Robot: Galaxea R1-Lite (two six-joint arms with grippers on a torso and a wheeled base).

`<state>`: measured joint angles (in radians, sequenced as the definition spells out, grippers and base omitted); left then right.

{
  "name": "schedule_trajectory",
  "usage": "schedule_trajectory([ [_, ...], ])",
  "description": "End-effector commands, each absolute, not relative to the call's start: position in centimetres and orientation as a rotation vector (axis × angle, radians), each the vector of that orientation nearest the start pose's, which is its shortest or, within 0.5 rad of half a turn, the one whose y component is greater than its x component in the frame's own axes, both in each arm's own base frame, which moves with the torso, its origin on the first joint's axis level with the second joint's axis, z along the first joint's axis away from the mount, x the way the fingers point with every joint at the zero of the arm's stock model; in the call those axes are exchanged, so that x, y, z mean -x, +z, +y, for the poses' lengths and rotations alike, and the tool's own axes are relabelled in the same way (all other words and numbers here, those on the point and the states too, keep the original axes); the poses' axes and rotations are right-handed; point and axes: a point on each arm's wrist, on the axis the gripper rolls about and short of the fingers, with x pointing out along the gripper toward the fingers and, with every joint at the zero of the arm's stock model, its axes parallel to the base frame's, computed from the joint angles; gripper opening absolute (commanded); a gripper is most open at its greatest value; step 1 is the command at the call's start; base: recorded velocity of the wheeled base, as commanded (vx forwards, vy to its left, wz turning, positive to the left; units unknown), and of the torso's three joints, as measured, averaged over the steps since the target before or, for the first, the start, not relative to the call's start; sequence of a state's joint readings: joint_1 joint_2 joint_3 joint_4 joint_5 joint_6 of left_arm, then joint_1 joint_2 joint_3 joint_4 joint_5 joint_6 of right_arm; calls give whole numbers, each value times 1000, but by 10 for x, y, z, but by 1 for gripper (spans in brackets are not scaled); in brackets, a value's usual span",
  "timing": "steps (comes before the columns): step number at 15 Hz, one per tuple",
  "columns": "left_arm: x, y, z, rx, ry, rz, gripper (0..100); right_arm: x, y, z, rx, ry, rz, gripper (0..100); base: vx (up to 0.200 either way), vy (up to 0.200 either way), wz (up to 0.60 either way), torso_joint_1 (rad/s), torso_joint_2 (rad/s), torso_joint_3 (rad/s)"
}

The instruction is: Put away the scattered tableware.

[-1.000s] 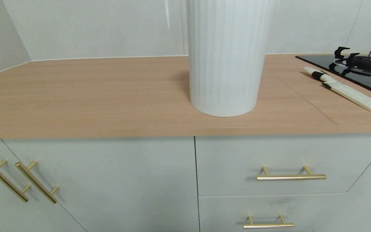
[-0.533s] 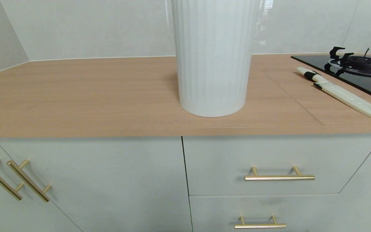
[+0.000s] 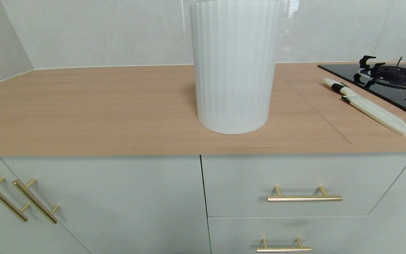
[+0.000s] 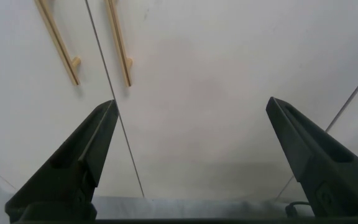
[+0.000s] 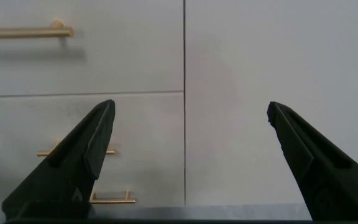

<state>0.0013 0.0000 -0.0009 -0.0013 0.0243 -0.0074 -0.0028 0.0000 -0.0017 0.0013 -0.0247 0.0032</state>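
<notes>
A tall white ribbed container [image 3: 233,67] stands on the wooden countertop [image 3: 83,106] near its front edge. A cream knife with a black band [image 3: 367,106] lies flat on the counter at the right, beside the hob. My left gripper [image 4: 191,106] is open and faces white cabinet doors with gold handles [image 4: 120,43]. My right gripper [image 5: 191,109] is open too, facing drawer fronts with a gold handle [image 5: 27,30]. Nothing sits between either pair of fingers.
A black glass hob with a burner grate [image 3: 391,76] occupies the counter's far right. Below the counter are white cabinet doors [image 3: 100,204] on the left and drawers with gold handles [image 3: 304,198] on the right. A tiled wall closes the back.
The whole head view has shifted, so the camera moved: the scene slid left, then slightly down. Nothing on the counter has moved.
</notes>
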Motion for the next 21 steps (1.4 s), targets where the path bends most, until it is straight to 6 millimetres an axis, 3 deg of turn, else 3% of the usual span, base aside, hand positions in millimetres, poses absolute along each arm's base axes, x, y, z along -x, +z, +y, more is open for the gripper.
schedule_trajectory([
  [1, 23, 75, 1, 8, 26, 0, 100, 23, 76, 0, -3, -28, 1, 100, 0, 0, 0, 76, -168, -281],
  [21, 23, 75, 1, 6, 26, 0, 100, 23, 76, 0, -3, -28, 1, 100, 0, 0, 0, 174, -477, -298],
])
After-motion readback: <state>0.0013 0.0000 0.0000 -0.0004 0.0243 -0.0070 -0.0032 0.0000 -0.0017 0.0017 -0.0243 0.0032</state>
